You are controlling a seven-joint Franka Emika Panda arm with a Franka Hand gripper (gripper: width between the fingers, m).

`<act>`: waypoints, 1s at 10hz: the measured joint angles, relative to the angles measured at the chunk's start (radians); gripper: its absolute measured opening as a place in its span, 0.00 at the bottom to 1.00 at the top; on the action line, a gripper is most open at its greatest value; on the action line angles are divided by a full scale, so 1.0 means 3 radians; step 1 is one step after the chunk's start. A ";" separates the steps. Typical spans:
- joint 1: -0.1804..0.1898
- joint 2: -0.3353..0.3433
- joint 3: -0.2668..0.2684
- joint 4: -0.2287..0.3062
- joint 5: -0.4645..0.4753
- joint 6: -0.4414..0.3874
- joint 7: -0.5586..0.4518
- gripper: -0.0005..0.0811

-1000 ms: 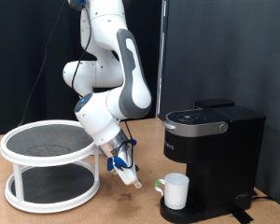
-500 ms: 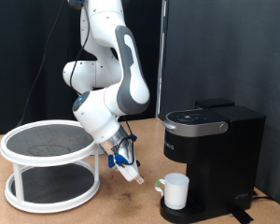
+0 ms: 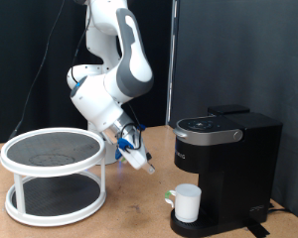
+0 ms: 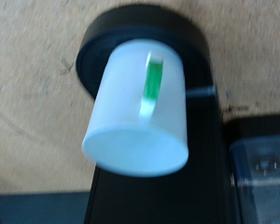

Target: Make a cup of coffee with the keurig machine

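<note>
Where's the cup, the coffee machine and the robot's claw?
cup (image 3: 188, 203), exterior view, front of its white side.
coffee machine (image 3: 233, 159), exterior view, its black front wall.
gripper (image 3: 146, 167), exterior view, between its fingertips, up in the air beside the machine.

White mug parked under the coffee maker, arm raised clear.

The plain white ceramic mug (image 3: 187, 203) sits on the boxy black coffee machine's (image 3: 226, 171) drip base; the end effector (image 3: 141, 162) hangs between it and a white two-tier round shelf (image 3: 54, 176).
</note>
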 joint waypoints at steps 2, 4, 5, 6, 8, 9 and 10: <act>-0.0059 -0.0210 -0.0079 0.0011 -0.0038 -0.0300 0.0086 0.91; -0.0117 -0.0403 -0.0166 0.0027 -0.0085 -0.0568 0.0186 0.91; -0.0148 -0.0491 -0.0201 0.0041 -0.0096 -0.0682 0.0237 0.91; -0.0176 -0.0577 -0.0244 0.0061 -0.0117 -0.0790 0.0292 0.91; -0.0239 -0.0736 -0.0315 0.0121 -0.0231 -0.0979 0.0454 0.91; -0.0270 -0.0805 -0.0346 0.0156 -0.0298 -0.1062 0.0532 0.91; -0.0302 -0.0864 -0.0374 0.0196 -0.0361 -0.1140 0.0610 0.91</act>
